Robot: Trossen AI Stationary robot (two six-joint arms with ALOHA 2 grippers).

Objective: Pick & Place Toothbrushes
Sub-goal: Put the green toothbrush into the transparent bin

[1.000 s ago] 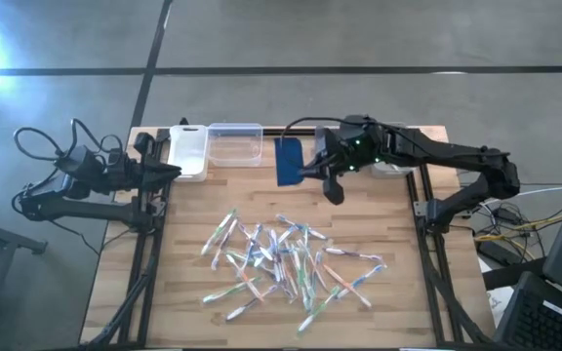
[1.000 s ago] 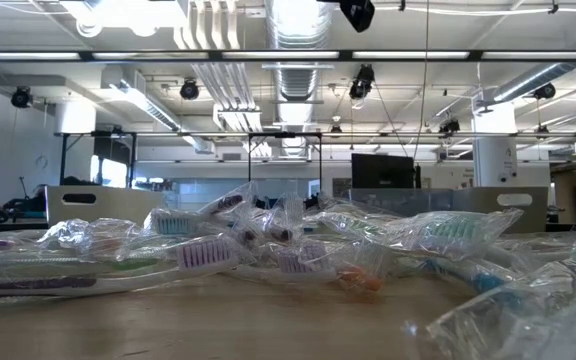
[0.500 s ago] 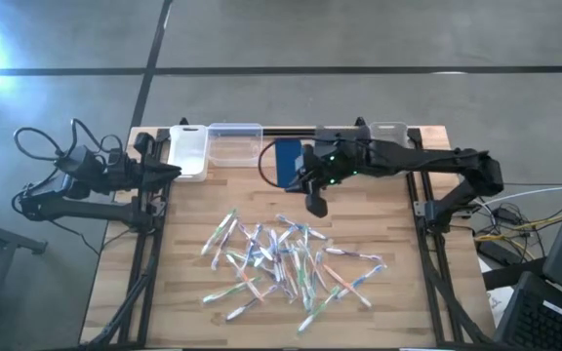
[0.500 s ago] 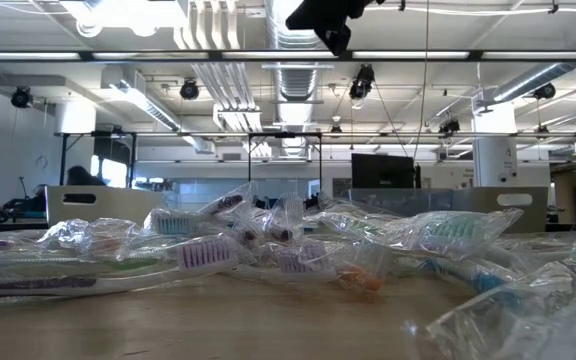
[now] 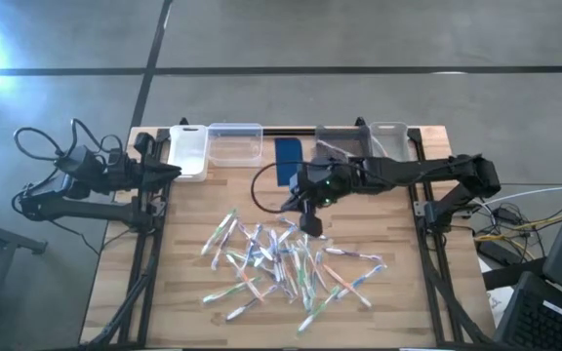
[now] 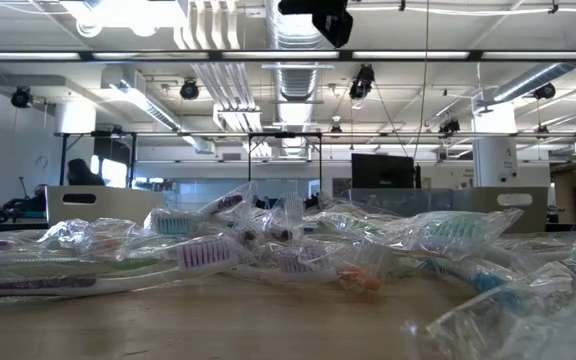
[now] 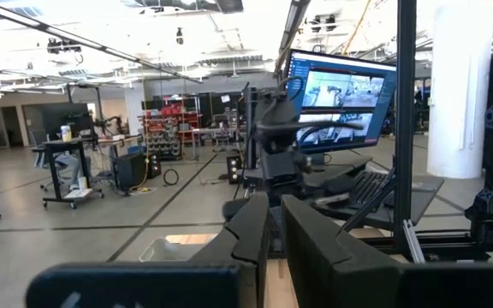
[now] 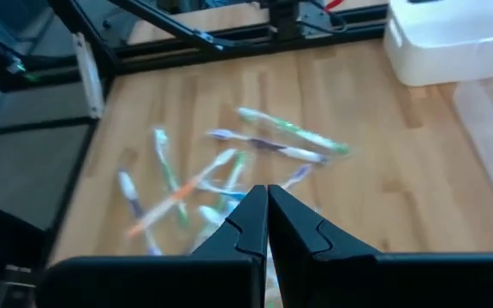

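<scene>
Toothbrushes (image 5: 286, 263) lie crisscrossed, pointing every way; right fingers (image 5: 311, 223) clenched, empty, above.

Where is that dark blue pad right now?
Seen from above, the dark blue pad lies at the table's far edge near the middle, between a clear bin on its left and a grey bin on its right.
</scene>
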